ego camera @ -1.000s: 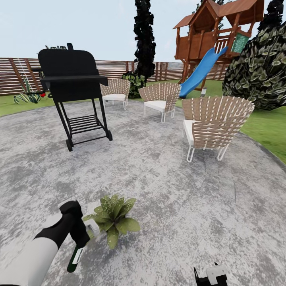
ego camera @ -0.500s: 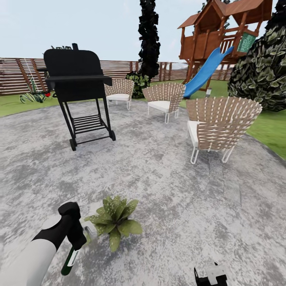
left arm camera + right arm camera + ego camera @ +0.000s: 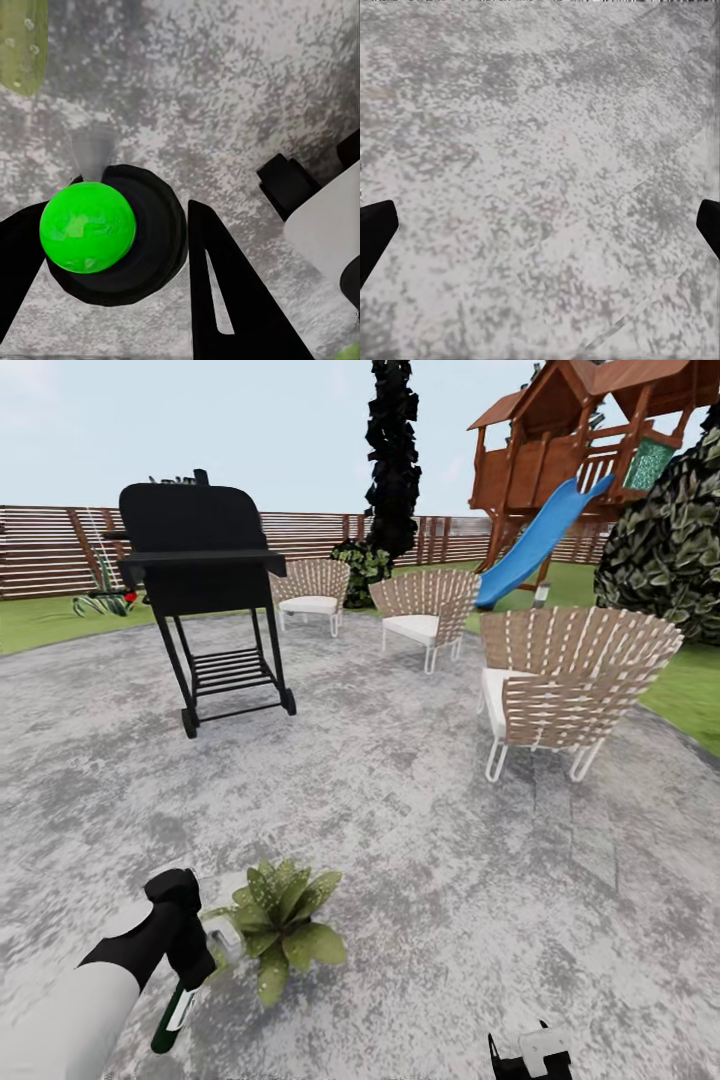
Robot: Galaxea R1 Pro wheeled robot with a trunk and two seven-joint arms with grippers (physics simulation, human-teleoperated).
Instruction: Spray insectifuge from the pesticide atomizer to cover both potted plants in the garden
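Atomizer [image 3: 172,1015]: slim dark-green bottle, pale label, probably light, rigid and a little slick, so best taken round the body below the trigger head; it hangs base-down in my left fingers [image 3: 190,960], which pinch its upper part, just beside the plant [image 3: 280,925] on the patio [image 3: 450,860]. Left wrist view: black fingers [image 3: 225,300] either side of its dark round body [image 3: 146,240]. Right fingers [image 3: 375,225] spread, empty, over bare patio.
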